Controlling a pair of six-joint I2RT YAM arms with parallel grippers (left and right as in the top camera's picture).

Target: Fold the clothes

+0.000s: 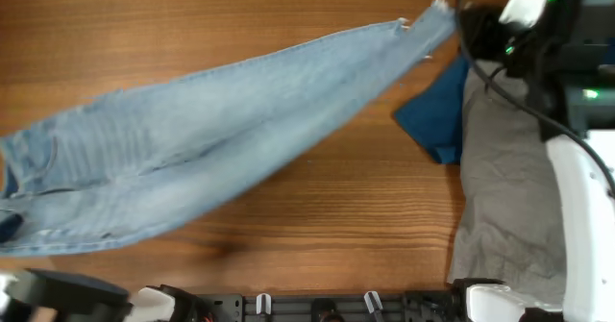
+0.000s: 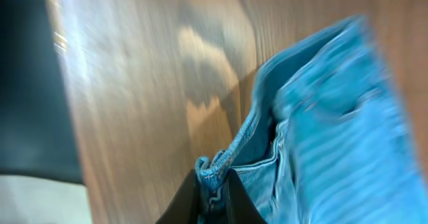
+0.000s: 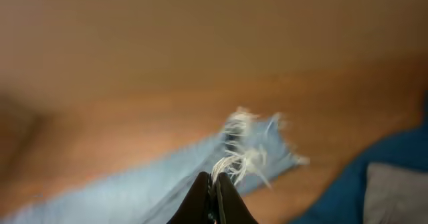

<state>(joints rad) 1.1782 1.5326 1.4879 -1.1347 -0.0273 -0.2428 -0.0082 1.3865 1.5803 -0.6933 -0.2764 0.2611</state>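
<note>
With the right gripper (image 3: 215, 184) pinching only frayed hem threads (image 3: 249, 158) and the left gripper (image 2: 214, 187) clamped on the waistband (image 2: 224, 162), tension could tug the jeans (image 1: 221, 139) hem free.

The left gripper (image 2: 214, 198) has its dark fingers (image 2: 244, 209) pressed together. A fold of the jeans (image 2: 334, 117) waistband is pinched between them and bunches just above the tips. The right gripper (image 3: 213, 180) is also closed, its fingers (image 3: 198, 200) meeting in a narrow point with frayed hem threads caught at the tips. In the overhead view the right arm (image 1: 584, 207) stretches out behind its fingers.
</note>
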